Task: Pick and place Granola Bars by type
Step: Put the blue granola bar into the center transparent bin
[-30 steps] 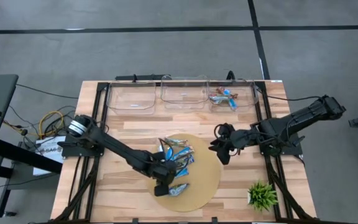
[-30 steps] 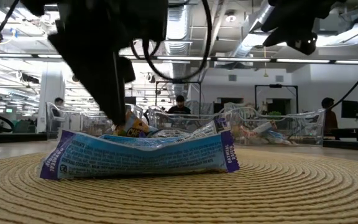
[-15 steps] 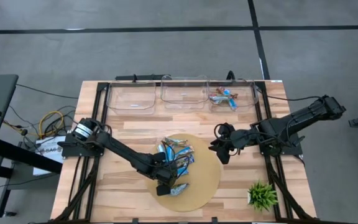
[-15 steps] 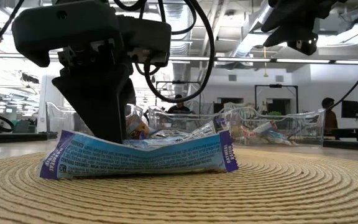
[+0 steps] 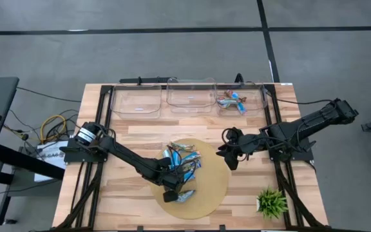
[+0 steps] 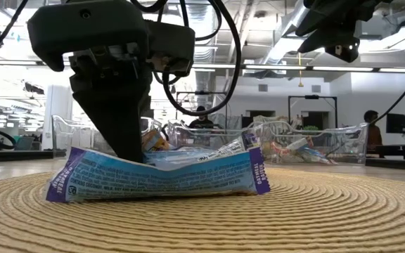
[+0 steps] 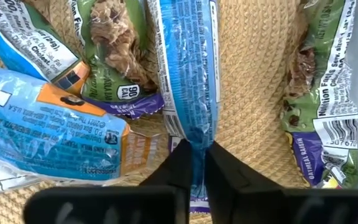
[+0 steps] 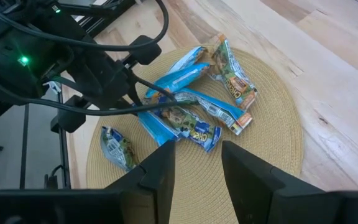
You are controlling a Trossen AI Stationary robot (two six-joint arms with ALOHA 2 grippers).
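Observation:
Several granola bars lie in a loose pile point(image 5: 182, 158) on a round woven mat point(image 5: 214, 187). Some are blue point(image 7: 55, 130) and some green point(image 7: 114, 56). One bar lies apart near the mat's front point(image 5: 185, 196). My left gripper point(image 5: 172, 189) stands over the pile's near side, shut on a narrow blue bar point(image 7: 188, 68). In the low view it comes down just behind a blue bar with purple ends point(image 6: 160, 176). My right gripper point(image 5: 227, 154) hovers open beside the mat's right edge, with nothing between its fingers point(image 8: 160, 174). My left gripper pinches the blue bar near its purple end point(image 7: 194, 142) between its two fingers, one on each long edge. The wrapper is squeezed narrow there. The fingers come from above, pointing down. The bar still lies along the mat, stretching away from the gripper.
Three clear bins stand along the far edge; the right one point(image 5: 257, 103) holds a few bars point(image 5: 232, 101). A small green plant point(image 5: 272, 201) stands at the near right corner. Bare wood lies on both sides of the mat. People show in the room behind.
My left gripper has come down onto the pile's near side and shut on the narrow blue bar. The bars have stayed on the mat.

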